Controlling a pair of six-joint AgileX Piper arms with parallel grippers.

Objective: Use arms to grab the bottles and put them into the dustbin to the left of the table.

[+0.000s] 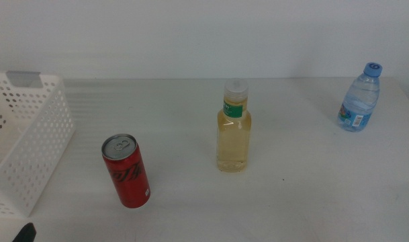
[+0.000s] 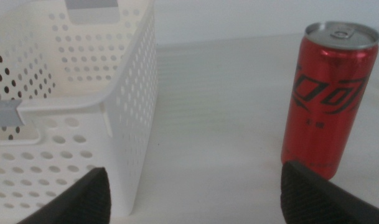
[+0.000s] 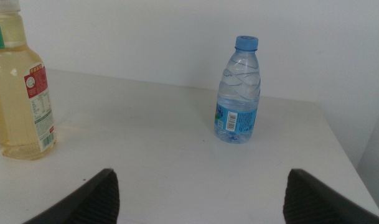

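Nothing gripped yet: three containers standing upright and well apart on the large plain white tabletop (image 1: 291, 195), spaced so that each can be approached without knocking a neighbour. Nearest the white perforated plastic basket with the grey handle patch (image 1: 29, 144), at the table's left edge, a slim red soda can with a silver top (image 1: 126, 170); near the middle, a clear bottle of yellowish liquid with a green neck label and pale cap (image 1: 233, 128); far off toward the right rear corner, a small blue-capped water bottle of clear plastic (image 1: 359, 98). Basket apparently empty, though only part of its inside shows. Left gripper (image 2: 195, 190) waiting low at the near left, jaws spread wide with only air between them, aimed so that the basket wall (image 2: 130, 118) sits on one side and the red can (image 2: 329, 99) just beyond the other jaw: a sensible pairing, can and bin both close at hand. Right gripper (image 3: 201, 193) likewise spread wide and holding nothing, facing the water bottle (image 3: 239, 93) with the yellowish bottle (image 3: 21, 93) off to the side. Probably a split by reach: left arm for the can, right arm for the far bottle. Task judged unstarted, with every container still to be lifted and dropped in.
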